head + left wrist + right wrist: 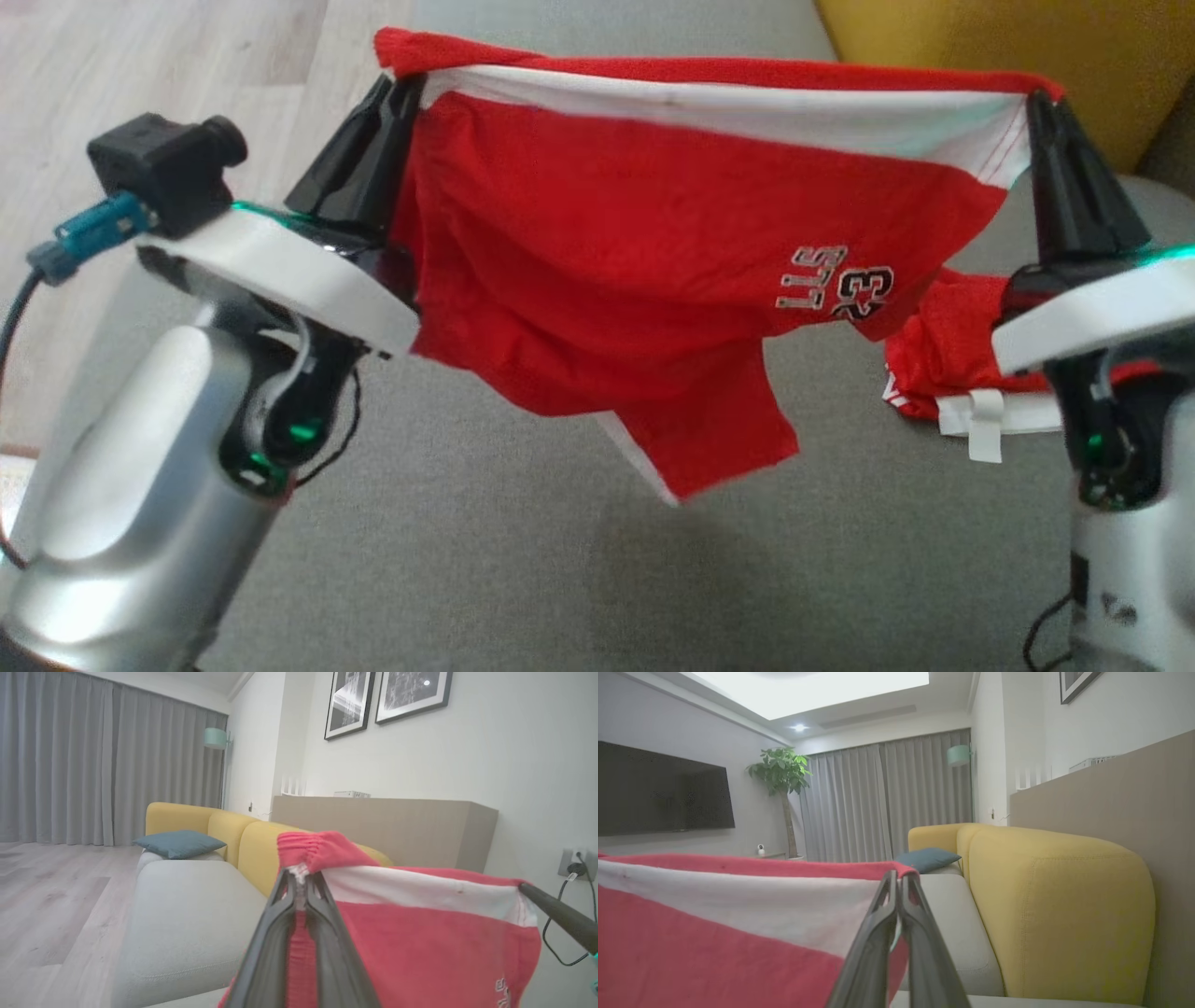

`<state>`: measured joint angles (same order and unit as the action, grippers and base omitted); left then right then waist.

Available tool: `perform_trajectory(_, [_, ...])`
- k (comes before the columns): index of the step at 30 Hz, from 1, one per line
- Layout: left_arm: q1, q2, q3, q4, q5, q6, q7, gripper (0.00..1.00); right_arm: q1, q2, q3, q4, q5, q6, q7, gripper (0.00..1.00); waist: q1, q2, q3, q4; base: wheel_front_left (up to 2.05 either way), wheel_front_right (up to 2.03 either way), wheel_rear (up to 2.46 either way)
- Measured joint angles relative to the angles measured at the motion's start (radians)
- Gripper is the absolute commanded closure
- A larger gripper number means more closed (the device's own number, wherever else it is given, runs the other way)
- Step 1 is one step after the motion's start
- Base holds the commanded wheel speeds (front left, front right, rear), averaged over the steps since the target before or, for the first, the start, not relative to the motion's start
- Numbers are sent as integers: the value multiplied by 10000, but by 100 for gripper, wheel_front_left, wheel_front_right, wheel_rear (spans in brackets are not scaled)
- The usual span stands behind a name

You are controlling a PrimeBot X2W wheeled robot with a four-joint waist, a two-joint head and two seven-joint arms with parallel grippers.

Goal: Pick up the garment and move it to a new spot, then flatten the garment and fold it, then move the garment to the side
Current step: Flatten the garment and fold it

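The garment is a pair of red shorts with a white band and white lettering. It hangs stretched between my two grippers above the grey sofa seat. My left gripper is shut on the waistband's left corner, my right gripper shut on the hem corner of a leg. One leg droops at the lower middle, and a separate garment lies bunched on the seat by my right forearm. In the left wrist view the left gripper pinches the garment. In the right wrist view the right gripper pinches the garment.
A yellow sofa backrest rises at the far right, also the yellow backrest. Wooden floor lies beyond the seat's left edge. A blue cushion lies at the sofa's far end. A beige cabinet stands behind the sofa.
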<state>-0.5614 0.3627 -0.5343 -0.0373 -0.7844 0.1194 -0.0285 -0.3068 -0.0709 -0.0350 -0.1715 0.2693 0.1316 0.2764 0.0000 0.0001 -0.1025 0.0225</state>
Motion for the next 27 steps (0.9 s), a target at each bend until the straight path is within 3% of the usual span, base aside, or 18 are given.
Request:
perform_trajectory(5, [-448, 207, -21, 579, -59, -276, 493, 100, -987, 17, -194, 809, -146, 0, 424, 100, 0, 0, 491, 68, 0, 0, 0])
perform_trajectory(11, [-2608, 138, 19, 2604, -224, -1097, 779, 100, -4055, 12, 81, 3352, -362, 0, 278, 100, 0, 0, 1612, 65, 0, 0, 0])
perform_trajectory(15, [-4858, -44, 307, 4362, 132, -1590, 255, 100, -6962, -17, 339, 5465, -853, 0, -640, 100, 1, 0, 2643, 56, 0, 0, 0])
perform_trajectory(19, [-6678, -320, 608, 5967, 472, -1824, -709, 100, -9257, -17, 286, 7357, -1521, 0, -2226, 100, 2, 0, 3631, 59, 0, 0, 0])
perform_trajectory(22, [-7496, -581, 706, 7085, 558, -2038, -1452, 100, -10234, 13, 295, 8681, -2249, 0, -3344, 100, 2, 0, 4244, 57, 0, 0, 0])
perform_trajectory(27, [-7956, -886, 673, 8376, 709, -2403, -2102, 100, -10767, 100, 224, 10711, -2082, 2, -4447, 100, 3, -1, 5058, 10, 0, 0, 0])
